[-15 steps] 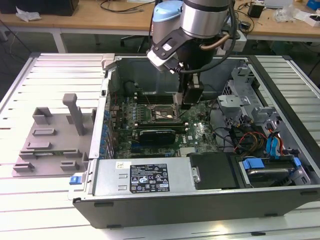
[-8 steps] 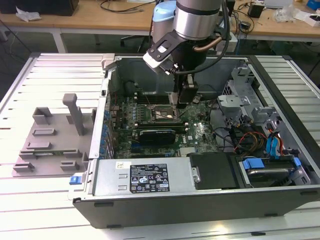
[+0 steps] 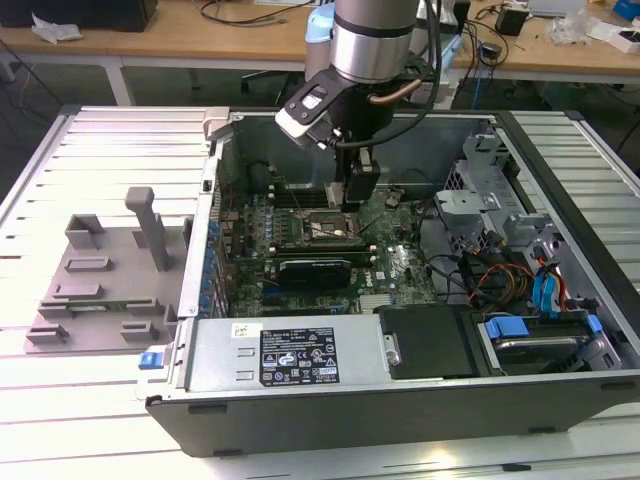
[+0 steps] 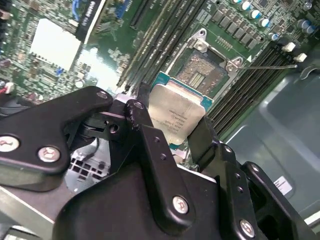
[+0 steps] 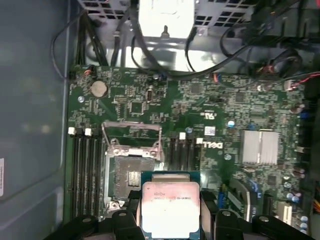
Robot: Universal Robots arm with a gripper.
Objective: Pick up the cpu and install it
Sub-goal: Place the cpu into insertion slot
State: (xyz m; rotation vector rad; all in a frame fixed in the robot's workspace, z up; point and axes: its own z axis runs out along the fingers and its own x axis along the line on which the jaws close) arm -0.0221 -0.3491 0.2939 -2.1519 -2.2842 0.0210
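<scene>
The cpu, a flat square chip with a shiny metal top, is clamped between the black fingers of my gripper in both wrist views. It hangs a little above the motherboard, close to the open black socket with its raised metal frame. In the exterior view my gripper reaches down into the open computer case, just above the socket; the cpu itself is too small to make out there.
The computer case lies open on a slatted metal table. A grey plastic holder tray sits at the exterior view's left. Memory slots, a silver heatsink and loose cables surround the socket. Drive bays fill the case's right.
</scene>
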